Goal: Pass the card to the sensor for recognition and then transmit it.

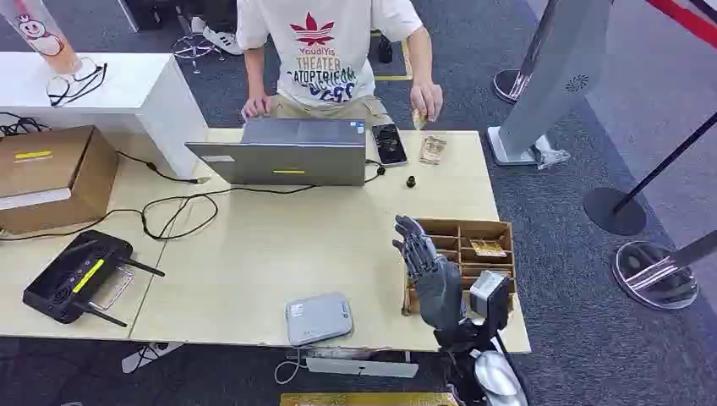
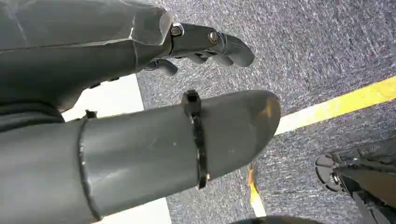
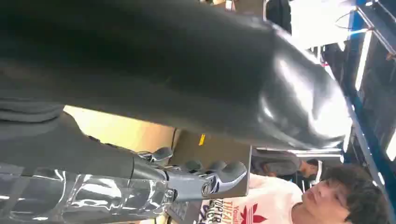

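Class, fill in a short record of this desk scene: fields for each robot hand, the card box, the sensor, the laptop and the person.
right hand: raised over the table, fingers apart, holding nothing
left hand: hanging over grey carpet, fingers curled, holding nothing
card box: wooden, divided into compartments, beside the right hand; a card lies inside
sensor: grey pad at the table's near edge
laptop: open, facing the person
person: seated at the far side, hands at the table edge
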Available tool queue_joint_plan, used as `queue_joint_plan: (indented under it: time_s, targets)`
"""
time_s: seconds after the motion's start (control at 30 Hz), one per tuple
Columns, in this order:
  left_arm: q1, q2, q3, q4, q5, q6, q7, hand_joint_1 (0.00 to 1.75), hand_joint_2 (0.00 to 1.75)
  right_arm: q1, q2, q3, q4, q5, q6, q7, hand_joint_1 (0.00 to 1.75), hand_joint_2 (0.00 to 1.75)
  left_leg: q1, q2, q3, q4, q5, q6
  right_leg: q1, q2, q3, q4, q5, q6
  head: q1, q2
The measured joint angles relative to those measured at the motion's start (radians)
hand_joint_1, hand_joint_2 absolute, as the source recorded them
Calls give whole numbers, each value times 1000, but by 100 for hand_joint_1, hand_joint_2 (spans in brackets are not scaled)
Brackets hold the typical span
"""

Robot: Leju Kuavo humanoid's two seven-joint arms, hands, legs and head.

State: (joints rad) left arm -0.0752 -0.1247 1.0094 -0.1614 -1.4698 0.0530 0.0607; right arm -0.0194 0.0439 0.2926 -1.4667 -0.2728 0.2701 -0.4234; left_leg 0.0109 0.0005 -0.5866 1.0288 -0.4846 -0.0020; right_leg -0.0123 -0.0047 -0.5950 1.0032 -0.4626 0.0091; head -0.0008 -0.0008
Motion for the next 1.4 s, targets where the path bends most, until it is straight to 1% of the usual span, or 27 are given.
queue_joint_plan:
  time_s: [0.03, 0.07, 0.17, 0.47, 0.67, 0.77, 0.87, 0.93, 1.03, 1.13, 1.17, 1.33, 1.4]
  targets:
    - [-1, -3, 0, 0, -3, 0, 2, 0, 0, 2, 2, 0, -8, 1, -2, 5, 0, 0, 0, 0, 0, 0, 0, 0, 0, 0, 0, 0, 0, 0, 0, 0]
    - [-3, -6, -1, 0, -6, -2, 8, 0, 0, 5, 4, 0, -15, 4, -2, 8, 0, 175, 0, 0, 0, 0, 0, 0, 0, 0, 0, 0, 0, 0, 0, 0]
    - [-10, -12, -3, 0, -8, -7, 20, 0, 0, 10, 8, -1, -32, 19, 0, 18, 0, 175, 0, 0, 0, 0, 0, 0, 0, 0, 0, 0, 0, 0, 0, 0]
    - [-25, -24, -11, 0, -20, -13, 23, 0, 0, 24, 21, -17, -81, 56, -6, 49, 0, 175, 0, 0, 0, 0, 0, 0, 0, 0, 0, 0, 0, 0, 0, 0]
    - [-33, -26, -19, 0, -23, -19, 32, 0, 0, 25, 24, -30, -112, 139, -52, 58, 0, 175, 0, 0, 0, 0, 0, 0, 0, 0, 0, 0, 0, 0, 0, 0]
    - [-35, -27, -25, 0, -23, -27, 35, 0, 0, 24, 26, -34, -124, 201, -95, 58, 0, 175, 0, 0, 0, 0, 0, 0, 0, 0, 0, 0, 0, 0, 0, 0]
    - [-40, -27, -35, 0, -27, -33, 43, 0, 0, 18, 26, -37, -138, 285, -152, 54, 0, 175, 0, 0, 0, 0, 0, 0, 0, 0, 0, 0, 0, 0, 0, 0]
    - [-45, -27, -37, -1, -31, -39, 48, 0, 0, 13, 26, -37, -150, 361, -204, 47, 0, 175, 0, 0, 0, 0, 0, 0, 0, 0, 0, 0, 0, 0, 0, 0]
    - [-54, -28, -41, -1, -32, -45, 54, 0, 0, 2, 26, -38, -162, 433, -260, 39, 0, 175, 0, 0, 0, 0, 0, 0, 0, 0, 0, 0, 0, 0, 0, 0]
    - [-62, -30, -52, -2, -32, -49, 65, 0, 0, -18, 26, -38, -170, 547, -353, 16, 0, 175, 0, 0, 0, 0, 0, 0, 0, 0, 0, 0, 0, 0, 0, 0]
    - [-63, -31, -54, -2, -32, -50, 65, 0, 0, -21, 26, -38, -171, 567, -370, 12, 0, 175, 0, 0, 0, 0, 0, 0, 0, 0, 0, 0, 0, 0, 0, 0]
    - [-63, -31, -55, -2, -32, -50, 66, 0, 0, -22, 26, -38, -172, 573, -375, 8, 0, 175, 0, 0, 0, 0, 0, 0, 0, 0, 0, 0, 0, 0, 0, 0]
    - [-68, -32, -58, -2, -32, -52, 71, 0, 0, -36, 26, -35, -175, 638, -430, -12, 0, 175, 0, 0, 0, 0, 0, 0, 0, 0, 0, 0, 0, 0, 0, 0]
